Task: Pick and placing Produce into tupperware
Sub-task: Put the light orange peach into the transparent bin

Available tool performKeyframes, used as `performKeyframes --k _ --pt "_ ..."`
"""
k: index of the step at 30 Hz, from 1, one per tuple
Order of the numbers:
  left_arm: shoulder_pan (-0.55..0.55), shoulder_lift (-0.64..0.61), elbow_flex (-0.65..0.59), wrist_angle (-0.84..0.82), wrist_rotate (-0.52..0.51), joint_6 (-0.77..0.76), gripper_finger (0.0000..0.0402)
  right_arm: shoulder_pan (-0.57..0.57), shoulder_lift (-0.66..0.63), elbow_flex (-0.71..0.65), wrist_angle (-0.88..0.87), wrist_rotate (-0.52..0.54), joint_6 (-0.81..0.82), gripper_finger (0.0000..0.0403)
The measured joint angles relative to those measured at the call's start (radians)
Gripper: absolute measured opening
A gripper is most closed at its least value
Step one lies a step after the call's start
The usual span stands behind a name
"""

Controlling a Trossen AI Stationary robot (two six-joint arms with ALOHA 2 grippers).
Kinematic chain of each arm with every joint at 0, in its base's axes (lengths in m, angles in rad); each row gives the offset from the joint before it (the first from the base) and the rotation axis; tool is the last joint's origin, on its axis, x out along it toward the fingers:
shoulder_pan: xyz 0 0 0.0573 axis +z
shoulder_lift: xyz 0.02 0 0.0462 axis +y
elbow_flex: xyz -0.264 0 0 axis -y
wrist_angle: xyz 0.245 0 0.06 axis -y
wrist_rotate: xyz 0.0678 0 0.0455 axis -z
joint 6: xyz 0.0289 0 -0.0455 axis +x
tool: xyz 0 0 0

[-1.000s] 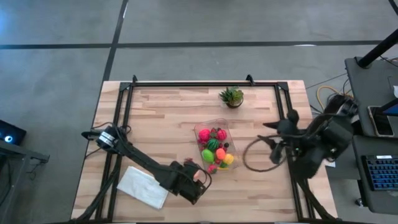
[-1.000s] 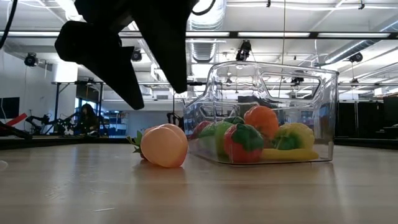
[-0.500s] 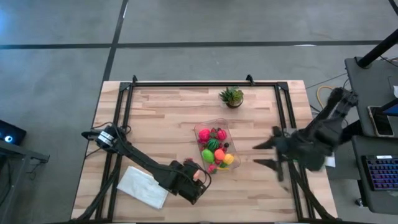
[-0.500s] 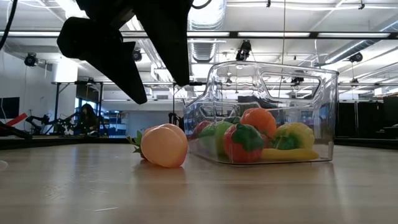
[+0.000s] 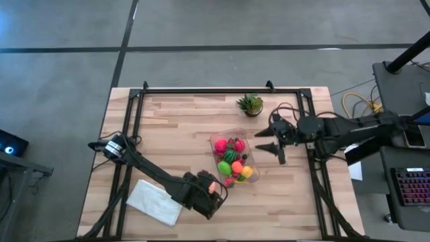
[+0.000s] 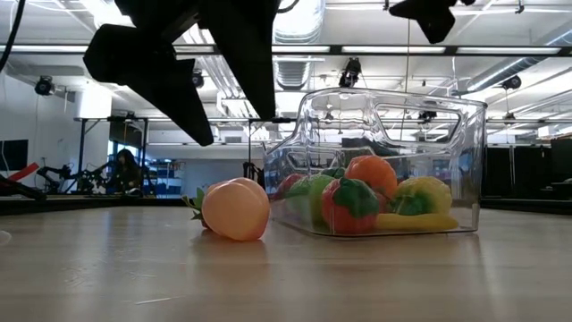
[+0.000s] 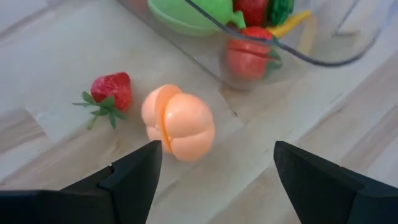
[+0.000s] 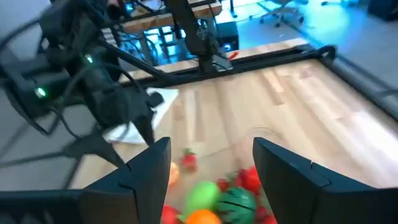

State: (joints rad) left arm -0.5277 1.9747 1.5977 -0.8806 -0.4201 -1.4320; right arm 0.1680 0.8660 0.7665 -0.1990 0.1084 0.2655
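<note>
Produce (image 5: 232,160) mostly sat inside the tupperware (image 5: 213,143) mid-table. A peach (image 7: 178,122) and a strawberry (image 7: 111,93) lay on the table (image 5: 175,128) just outside it. Your left gripper (image 7: 214,169) hung over the peach, fingers spread, holding nothing. Your right gripper (image 5: 266,140) hovered beside the tupperware's right edge, fingers parted and empty. A cloth (image 5: 155,201) lay by the left arm.

You are seeing produce (image 5: 232,160) lying in the tupperware (image 5: 216,142). A peach (image 7: 178,122) and strawberry (image 7: 111,93) are lying beside it.
</note>
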Motion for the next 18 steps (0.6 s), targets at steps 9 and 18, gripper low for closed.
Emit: performKeyframes --k 9,18 --pt "0.014 0.000 -0.024 -0.002 -0.050 -0.019 0.0294 -0.054 -0.251 -0.199 -0.010 0.191 -0.060 0.0219" --pt "0.032 -0.018 -0.083 0.074 -0.039 -0.024 0.0294 -0.055 -0.528 -0.420 -0.012 0.177 0.018 0.0219"
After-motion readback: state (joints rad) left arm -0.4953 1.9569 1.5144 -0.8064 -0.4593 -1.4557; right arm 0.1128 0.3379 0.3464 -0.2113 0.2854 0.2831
